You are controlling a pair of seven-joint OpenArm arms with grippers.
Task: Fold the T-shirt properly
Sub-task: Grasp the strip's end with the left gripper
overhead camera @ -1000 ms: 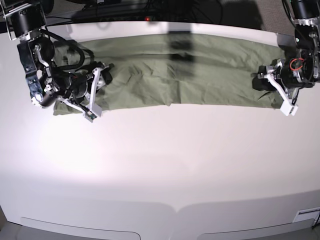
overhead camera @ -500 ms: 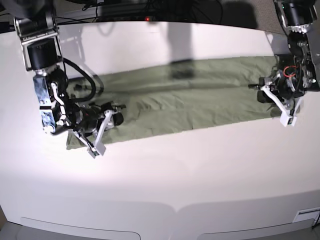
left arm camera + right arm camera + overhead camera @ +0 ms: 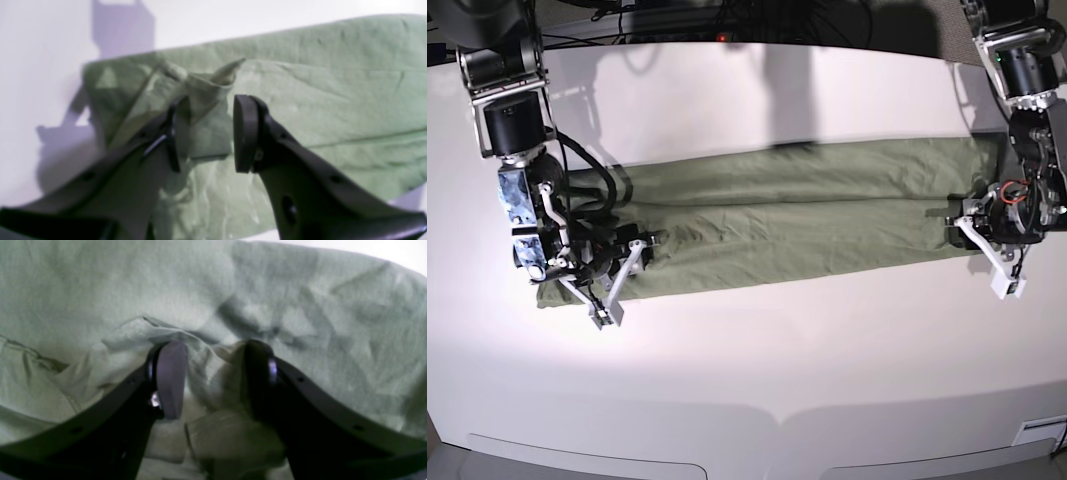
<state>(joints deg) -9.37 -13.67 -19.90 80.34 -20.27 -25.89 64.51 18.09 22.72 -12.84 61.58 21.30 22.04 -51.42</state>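
Pincer tips first: the left pincer (image 3: 206,133) has its two dark jaws partly apart, and a bunched fold of the T-shirt (image 3: 317,100) sits between them. The cloth lies against the one pad (image 3: 173,133), while a sliver of gap shows before the other, so whether the fold is truly pinched cannot be told from the left wrist view. Around that fold the olive-green fabric spreads flat, with a straight edge running away across the white table (image 3: 40,50) and the pincer's shadow falling on the bare surface beside it.

The right pincer (image 3: 213,376) also stands with jaws apart, and a crumpled ridge of the green cloth fills the space between them, touching both inner faces; it looks clamped on that ridge. Wrinkled fabric covers nearly the whole right wrist view, with only a strip of table at the upper corner.

From the base view, the T-shirt (image 3: 787,220) lies as a long, narrow band across the far half of the table (image 3: 757,360), folded lengthwise, with a crease line running along its middle. The right pincer (image 3: 617,275) is at the band's end on that view's left, low over the cloth's near edge. The left pincer (image 3: 982,235) is at the opposite end, at the cloth's corner. Both arms reach down from the table's far corners.
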